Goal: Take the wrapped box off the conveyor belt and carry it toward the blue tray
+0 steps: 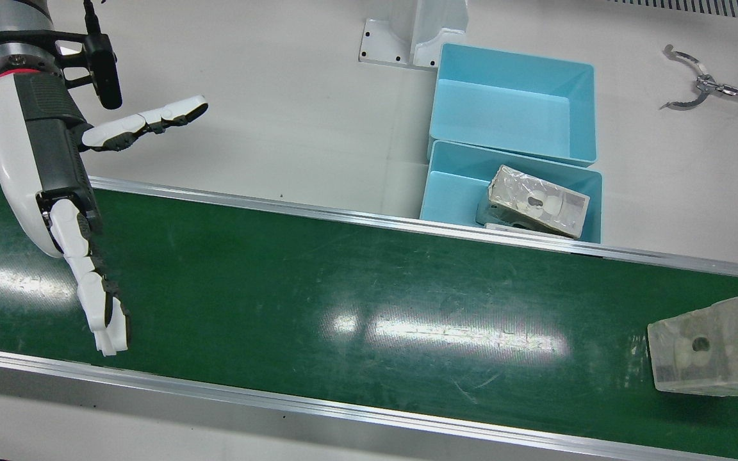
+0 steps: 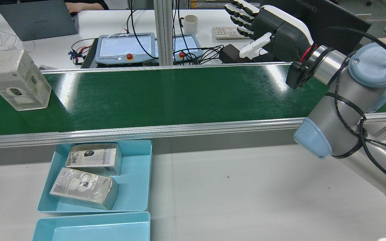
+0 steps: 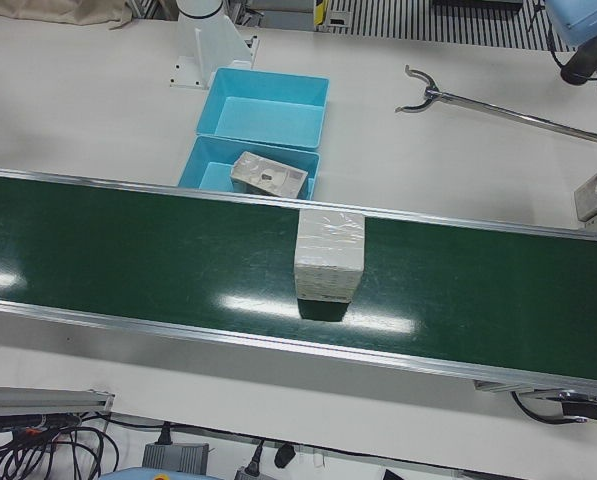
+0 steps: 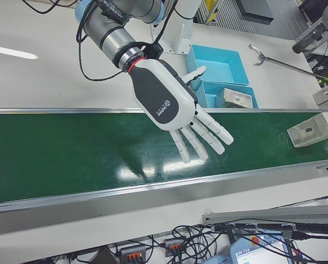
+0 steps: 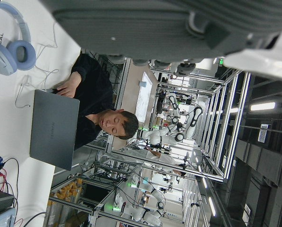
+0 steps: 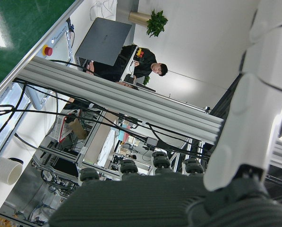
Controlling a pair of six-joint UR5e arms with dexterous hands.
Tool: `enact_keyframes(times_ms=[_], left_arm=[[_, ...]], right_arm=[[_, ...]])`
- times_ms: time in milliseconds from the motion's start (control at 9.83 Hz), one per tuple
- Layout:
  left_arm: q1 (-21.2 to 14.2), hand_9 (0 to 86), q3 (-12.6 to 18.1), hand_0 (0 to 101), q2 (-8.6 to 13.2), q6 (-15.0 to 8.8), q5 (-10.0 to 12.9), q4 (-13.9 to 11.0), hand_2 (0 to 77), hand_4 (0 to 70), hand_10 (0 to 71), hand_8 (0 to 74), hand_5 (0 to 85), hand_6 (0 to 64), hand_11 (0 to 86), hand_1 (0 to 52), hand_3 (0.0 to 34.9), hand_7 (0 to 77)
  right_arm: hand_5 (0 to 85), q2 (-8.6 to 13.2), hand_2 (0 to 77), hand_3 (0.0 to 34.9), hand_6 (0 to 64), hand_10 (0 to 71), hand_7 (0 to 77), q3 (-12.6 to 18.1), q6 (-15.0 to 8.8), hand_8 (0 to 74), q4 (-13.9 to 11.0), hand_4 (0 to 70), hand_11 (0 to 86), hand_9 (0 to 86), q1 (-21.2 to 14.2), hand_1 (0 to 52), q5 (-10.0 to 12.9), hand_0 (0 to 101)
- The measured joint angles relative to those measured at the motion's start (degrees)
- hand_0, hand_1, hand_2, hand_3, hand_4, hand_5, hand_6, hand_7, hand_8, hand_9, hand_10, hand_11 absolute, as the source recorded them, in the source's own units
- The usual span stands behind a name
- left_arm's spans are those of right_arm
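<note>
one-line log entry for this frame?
phase: pre-grasp | right hand: open, over belt, empty | box: on belt, far end, untouched | tray: two boxes inside | left hand: state unclear

Right hand (image 1: pixel 55 186) hangs over the conveyor belt (image 1: pixel 343 301), fingers (image 1: pixel 103 314) spread and reaching toward its far rail. Well off from the fingertips, along the belt toward the robot's left, stands the wrapped box (image 1: pixel 715 346). Behind the belt there, on the robot's side, sits the blue tray (image 2: pixel 136 187) with two boxes (image 2: pixel 85 187) inside.
</note>
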Motion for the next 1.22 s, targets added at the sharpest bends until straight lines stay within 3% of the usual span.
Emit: enact_keyframes(times_ms=[203,407,508,712,814,1017,1220], left_arm=[[0.0,0.0,0.0,0,0.0,0.0,0.0,0.0,0.5,0.0,0.0,0.0,1.1,0.0,0.0,0.0,0.0,0.5],[0.0,0.0,0.0,0,0.0,0.0,0.0,0.0,0.5,0.0,0.0,0.0,1.1,0.0,0.0,0.0,0.0,0.0],[0.0,0.0,0.0,0,0.0,0.0,0.0,0.0,1.1,0.0,0.0,0.0,1.1,0.0,0.0,0.0,0.0,0.0],[0.0,0.0,0.0,0,0.0,0.0,0.0,0.0,0.5,0.0,0.5,0.0,1.1,0.0,0.0,0.0,0.0,0.0],[0.0,0.0,0.0,0,0.0,0.0,0.0,0.0,0.5,0.0,0.0,0.0,1.1,0.0,0.0,0.0,0.0,0.0],[0.0,0.0,0.0,0,0.0,0.0,0.0,0.0,1.1,0.0,0.0,0.0,1.1,0.0,0.0,0.0,0.0,0.0],[0.0,0.0,0.0,0,0.0,0.0,0.0,0.0,1.1,0.0,0.0,0.0,1.1,0.0,0.0,0.0,0.0,0.0]], right_arm=[[1.6,-1.01,5.5,20.0,0.0,0.5,0.0,-0.65,4.66,3.3,-0.26,0.0,1.1,1.1,-0.23,9.3,2.03,43],[1.6,-2.57,3.8,27.8,0.0,0.0,0.0,-0.88,9.24,4.4,-0.27,0.0,1.1,1.1,-1.15,9.3,4.34,43],[1.6,-3.02,3.8,27.8,0.0,0.0,0.0,-0.8,10.33,4.4,-0.24,0.0,1.1,1.1,-1.32,9.3,4.83,43],[1.6,-3.35,6.0,22.1,0.0,0.0,0.0,-0.71,11.01,4.4,-0.16,0.0,1.1,1.1,-1.43,8.7,5.16,43],[1.6,-3.38,6.0,22.1,0.0,0.0,0.0,-0.66,11.12,4.4,-0.12,0.0,1.1,1.1,-1.51,9.3,5.2,43],[1.6,-3.51,6.0,17.8,0.0,0.0,0.0,-0.54,11.21,4.4,0.0,0.0,1.1,1.1,-1.6,9.3,5.23,43],[1.6,-3.69,7.1,19.0,0.0,0.0,0.0,-0.36,11.29,4.4,0.1,0.0,1.1,1.1,-1.54,9.3,5.23,43]])
